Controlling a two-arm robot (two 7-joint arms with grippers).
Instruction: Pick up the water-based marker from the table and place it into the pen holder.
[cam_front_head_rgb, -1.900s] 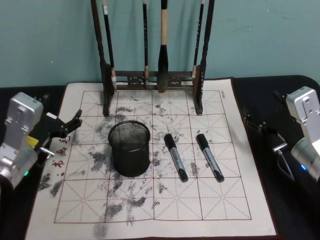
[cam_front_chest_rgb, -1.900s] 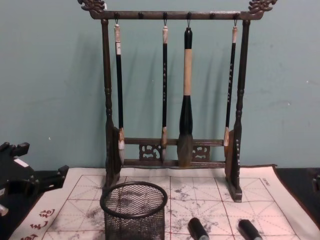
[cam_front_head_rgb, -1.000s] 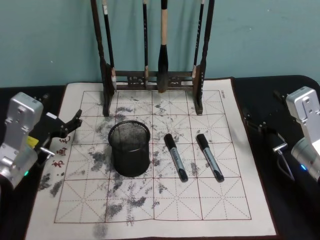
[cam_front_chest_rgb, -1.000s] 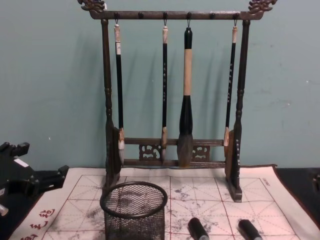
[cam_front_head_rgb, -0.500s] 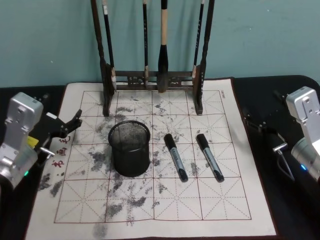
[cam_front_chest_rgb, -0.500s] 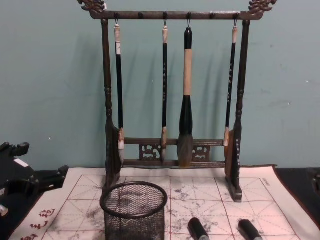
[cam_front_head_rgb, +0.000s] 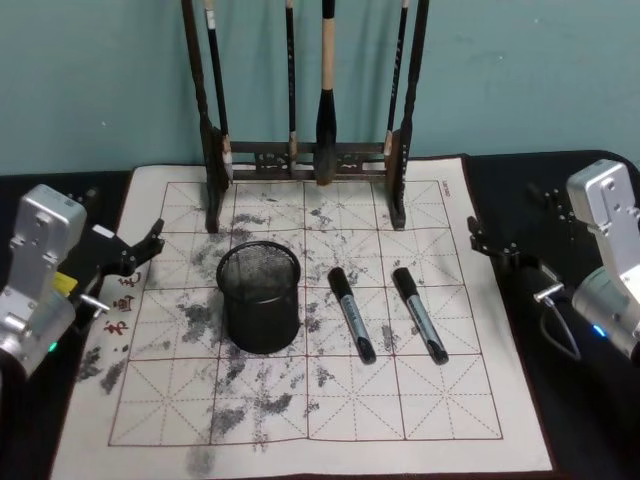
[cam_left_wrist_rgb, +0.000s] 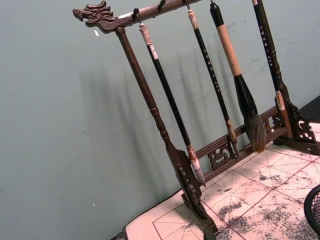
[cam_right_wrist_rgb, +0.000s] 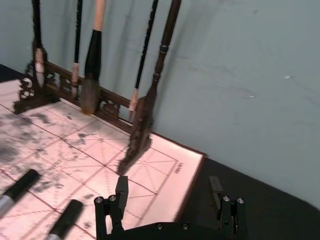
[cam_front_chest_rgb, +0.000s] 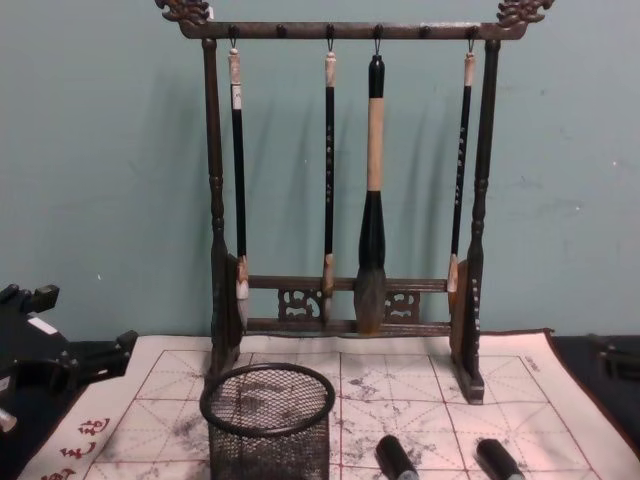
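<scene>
Black table (cam_front_head_rgb: 585, 430), carrying one gridded practice mat (cam_front_head_rgb: 440, 405), ink-blotted, with red characters printed along its left border. Left gripper (cam_front_head_rgb: 122, 216): held just above the mat's left edge, fingers spread, nothing between them. Right gripper (cam_right_wrist_rgb: 168, 186): off the mat's right edge above the dark tabletop, fingers (cam_right_wrist_rgb: 121, 186) likewise parted and holding nothing. Pen holder (cam_front_head_rgb: 260, 328): black mesh cup, upright, left of the mat's centre. Water-based marker (cam_front_head_rgb: 352, 314): black and grey, lying flat on the mat just right of the holder and not touching it, cap end pointing away from the robot. Second marker (cam_front_head_rgb: 419, 313): same type, flat, parallel, one grid square further right, nearer the right gripper. Brush rack (cam_front_chest_rgb: 215, 200): dark carved wood, standing on the mat's far edge behind the holder. Four brushes hang from its top bar, the thickest (cam_front_chest_rgb: 372, 200) third from the left. Teal wall (cam_front_chest_rgb: 100, 150) behind the rack.
</scene>
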